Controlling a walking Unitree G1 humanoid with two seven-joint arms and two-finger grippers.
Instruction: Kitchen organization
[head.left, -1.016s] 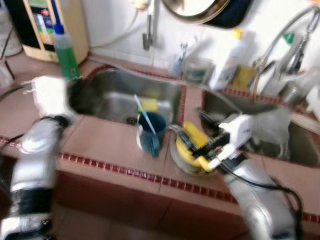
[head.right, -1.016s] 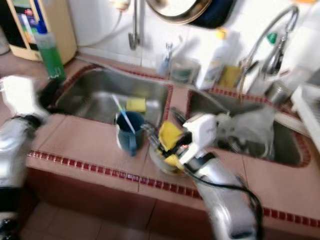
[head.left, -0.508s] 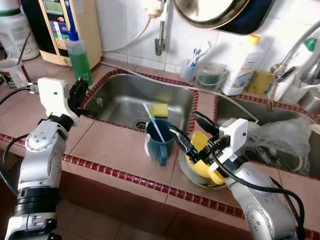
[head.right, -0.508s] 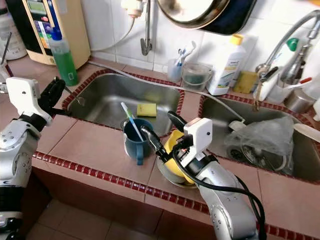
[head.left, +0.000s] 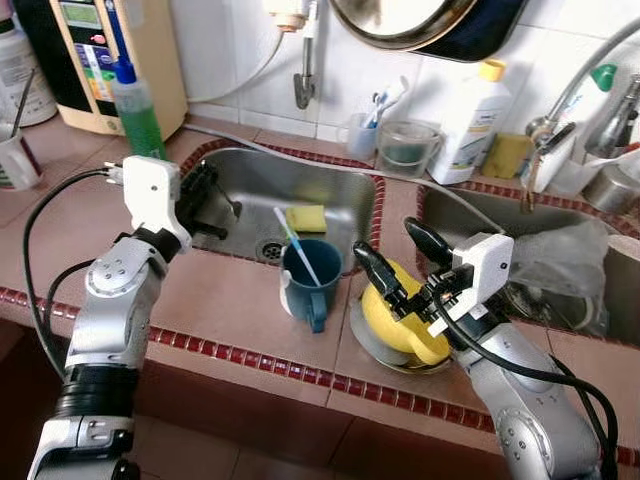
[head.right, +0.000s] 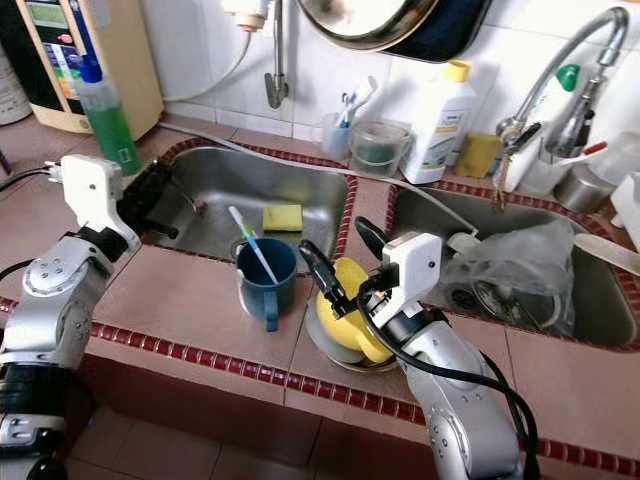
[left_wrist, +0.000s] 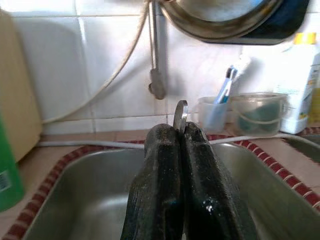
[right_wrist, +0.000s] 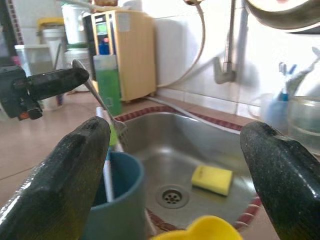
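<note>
Fork (right_wrist: 100, 102): clamped between the closed fingers of my left gripper (head.left: 205, 195), handle tip protruding past the fingertips in the left wrist view, tines hanging toward the steel sink basin (head.left: 330, 190). The left gripper sits over the near left corner of that basin, beside the green soap bottle (head.left: 135, 105).

My right gripper (head.left: 395, 262) has its fingers spread wide apart, gripping nothing. Directly below and between them lies a yellow bowl (head.left: 400, 320) stacked on a metal dish (head.right: 330, 352) on the tiled surface. Just ahead of my right fingertips stands a blue mug (head.left: 308, 280) holding a toothbrush (head.left: 298, 245). Beyond it, a yellow sponge (head.left: 306, 217) rests near the drain.

Hazards, as I judge them:
- The fork is pinched on a thin, smooth handle; a quick wrist turn could let it pivot or slip into the basin.
- My right lower finger is near the mug rim; a forward move could tip the mug.
- Closing on the bowl's curved wall could make it skid off the dish.
</note>
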